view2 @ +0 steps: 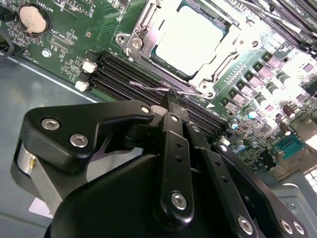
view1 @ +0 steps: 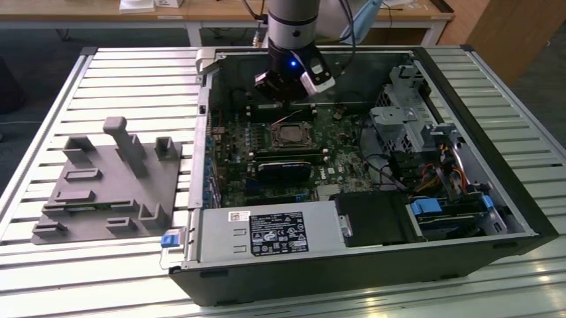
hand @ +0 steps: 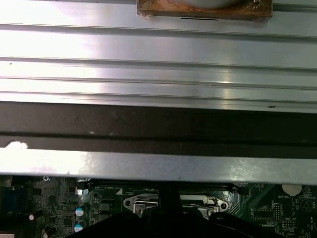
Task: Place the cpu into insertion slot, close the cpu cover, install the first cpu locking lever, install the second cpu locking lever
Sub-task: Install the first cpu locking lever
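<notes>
The cpu (view2: 185,37), a square chip with a silvery top, lies in the insertion slot (view1: 290,136) on the green motherboard. The cpu cover (view2: 141,47), a silvery frame, lies flat around it. A thin wire locking lever (view2: 148,85) runs along the slot's far edge. My gripper (view2: 171,98) is shut, and its black tip sits right at that wire; I cannot tell whether it grips the wire. In the exterior view my gripper (view1: 287,99) hangs just beyond the slot's far side. In the first wrist view the slot (hand: 198,202) shows past the dark gripper (hand: 170,198).
The open computer case (view1: 495,218) lies on a slatted aluminium table (view1: 132,73). Memory slots (view2: 119,74) run beside the socket, and a black card (view1: 285,169) lies nearer the viewer. A drive cage and cables (view1: 415,126) fill the exterior view's right. A grey fixture (view1: 106,179) stands outside the case.
</notes>
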You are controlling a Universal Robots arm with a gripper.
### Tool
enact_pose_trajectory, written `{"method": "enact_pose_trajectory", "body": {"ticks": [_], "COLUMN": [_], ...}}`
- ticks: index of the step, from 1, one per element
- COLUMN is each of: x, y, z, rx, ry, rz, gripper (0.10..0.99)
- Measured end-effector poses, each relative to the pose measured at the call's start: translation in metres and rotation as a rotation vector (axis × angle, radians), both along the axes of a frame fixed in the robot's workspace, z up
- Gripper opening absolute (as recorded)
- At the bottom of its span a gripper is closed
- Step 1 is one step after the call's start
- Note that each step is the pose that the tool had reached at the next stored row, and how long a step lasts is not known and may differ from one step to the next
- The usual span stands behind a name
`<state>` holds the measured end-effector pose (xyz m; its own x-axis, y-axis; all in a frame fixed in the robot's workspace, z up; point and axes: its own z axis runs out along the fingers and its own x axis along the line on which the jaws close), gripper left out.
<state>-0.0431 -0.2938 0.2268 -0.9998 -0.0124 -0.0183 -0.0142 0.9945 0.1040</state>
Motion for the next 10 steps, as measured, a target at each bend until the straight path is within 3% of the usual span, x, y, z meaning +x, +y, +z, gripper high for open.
{"method": "enact_pose_trajectory", "body": {"ticks": [10], "x": [0.0044], "y": [0.0007], "z": [-0.0023], "rx": [0.0], "ry": [0.0], "rz": [0.012], "gripper": [0.106]}}
